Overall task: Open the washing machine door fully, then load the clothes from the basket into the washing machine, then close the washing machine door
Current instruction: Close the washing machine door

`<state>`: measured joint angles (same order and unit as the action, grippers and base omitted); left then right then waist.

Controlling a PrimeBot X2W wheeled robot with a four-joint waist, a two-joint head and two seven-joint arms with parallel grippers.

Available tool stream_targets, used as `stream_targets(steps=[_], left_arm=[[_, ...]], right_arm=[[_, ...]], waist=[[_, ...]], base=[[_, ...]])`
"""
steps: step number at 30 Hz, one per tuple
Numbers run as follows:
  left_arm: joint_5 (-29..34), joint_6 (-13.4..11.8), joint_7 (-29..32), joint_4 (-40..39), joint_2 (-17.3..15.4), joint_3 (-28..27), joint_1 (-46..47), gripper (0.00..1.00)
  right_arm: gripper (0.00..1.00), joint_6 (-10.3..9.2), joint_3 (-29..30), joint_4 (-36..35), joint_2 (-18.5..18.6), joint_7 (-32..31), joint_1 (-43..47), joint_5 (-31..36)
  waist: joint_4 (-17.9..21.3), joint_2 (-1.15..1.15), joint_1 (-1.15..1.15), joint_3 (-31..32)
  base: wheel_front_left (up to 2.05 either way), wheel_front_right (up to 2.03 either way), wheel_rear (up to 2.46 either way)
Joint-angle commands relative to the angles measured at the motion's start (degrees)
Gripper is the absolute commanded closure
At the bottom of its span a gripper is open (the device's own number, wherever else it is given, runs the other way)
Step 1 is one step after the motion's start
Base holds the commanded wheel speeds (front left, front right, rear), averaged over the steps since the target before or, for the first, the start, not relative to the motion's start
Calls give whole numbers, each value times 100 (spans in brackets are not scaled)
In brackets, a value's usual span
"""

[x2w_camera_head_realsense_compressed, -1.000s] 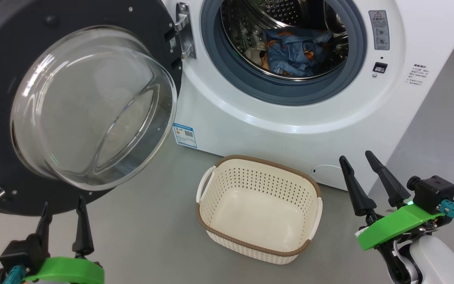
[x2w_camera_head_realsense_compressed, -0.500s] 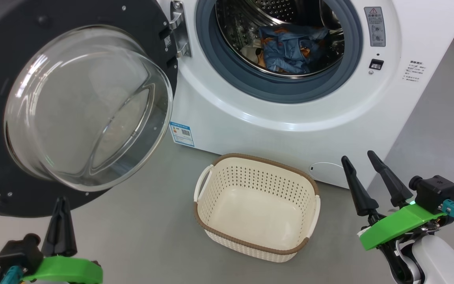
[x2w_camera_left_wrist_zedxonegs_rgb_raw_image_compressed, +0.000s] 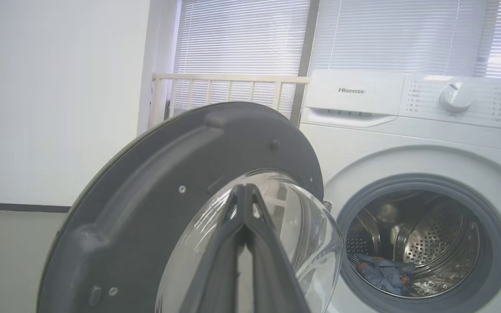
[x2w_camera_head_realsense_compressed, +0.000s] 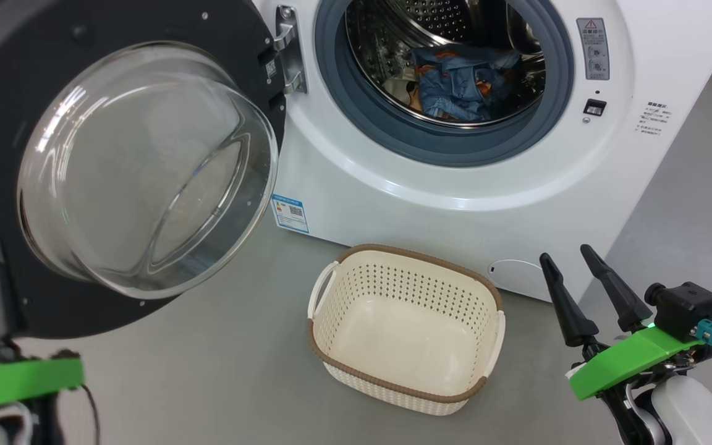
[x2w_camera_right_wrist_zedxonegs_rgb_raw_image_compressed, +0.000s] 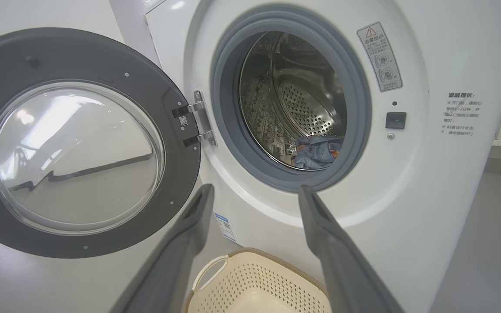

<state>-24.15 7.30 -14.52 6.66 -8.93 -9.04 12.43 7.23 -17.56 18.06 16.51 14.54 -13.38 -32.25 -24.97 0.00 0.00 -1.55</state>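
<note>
The washing machine door [x2w_camera_head_realsense_compressed: 146, 167] is hanging wide open on the robot's left of the washing machine [x2w_camera_head_realsense_compressed: 455, 204]. Its domed glass is bulging out into the room, and its metal hinge [x2w_camera_head_realsense_compressed: 288, 49] is holding it to the white front. The clothes [x2w_camera_head_realsense_compressed: 461, 86] are lying in a crumpled blue heap, flecked with orange, at the bottom of the steel drum [x2w_camera_head_realsense_compressed: 430, 25], behind the grey gasket [x2w_camera_head_realsense_compressed: 356, 105]. The basket [x2w_camera_head_realsense_compressed: 421, 254] is sitting empty on the grey floor [x2w_camera_head_realsense_compressed: 238, 371], just in front of the machine and below the drum's mouth, well apart from both arms. A blue label sticker [x2w_camera_head_realsense_compressed: 289, 212] is showing on the machine's front between the door and the basket.

The left gripper [x2w_camera_left_wrist_zedxonegs_rgb_raw_image_compressed: 245, 191] is reaching up in front of the door with its two dark fingers pressed together and nothing between them. In its wrist view the joined tips are pointing at the glass dome. Whether they are touching the door is not clear from here. The right gripper [x2w_camera_head_realsense_compressed: 565, 253] is hovering low, to the right of the basket and near the machine's lower corner. Its fingers are standing apart and are gripping nothing.
</note>
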Motion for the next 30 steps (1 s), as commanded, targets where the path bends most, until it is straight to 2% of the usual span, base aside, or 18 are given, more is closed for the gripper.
stream_targets(steps=[1,6,11,14,17,20,21,25,30], left_arm=[[-189,17,53,-262,-348,-161,317,100],[-1197,18,207,-550,-868,-319,726,100],[-2371,18,377,-245,-1306,-664,1195,100],[-3279,18,536,317,-1471,-1087,1493,100],[-3832,18,673,1055,-1736,-1393,1751,100],[-4031,18,847,1923,-1972,-1456,1996,100],[-4031,18,847,1923,-1972,-1456,1996,100],[-4692,17,1124,3042,-1984,-1776,2531,100],[-5187,15,1476,4266,-2264,-2112,2964,100]], right_arm=[[0,25,-100,-108,111,46,18,-36],[0,25,-182,-86,220,46,15,-53],[0,25,-266,-70,346,46,-4,-87],[0,25,-335,-74,407,46,-40,-112],[0,25,-384,-76,484,46,-87,-125],[0,25,-422,-67,551,46,-126,-140],[0,25,-422,-67,551,46,-126,-140],[0,25,-496,-70,618,46,-196,-155],[0,25,-601,-66,719,46,-350,-158]], waist=[[-7,0,0,0],[-7,0,0,18],[13,0,0,29],[50,0,0,14],[94,0,0,-52],[136,0,0,-128],[136,0,0,-128],[207,0,0,-222],[398,0,0,-370]], base=[[0,0,0],[0,0,0],[0,0,0],[0,0,0],[0,0,0],[0,0,0],[0,0,0],[0,0,0],[0,0,0]])
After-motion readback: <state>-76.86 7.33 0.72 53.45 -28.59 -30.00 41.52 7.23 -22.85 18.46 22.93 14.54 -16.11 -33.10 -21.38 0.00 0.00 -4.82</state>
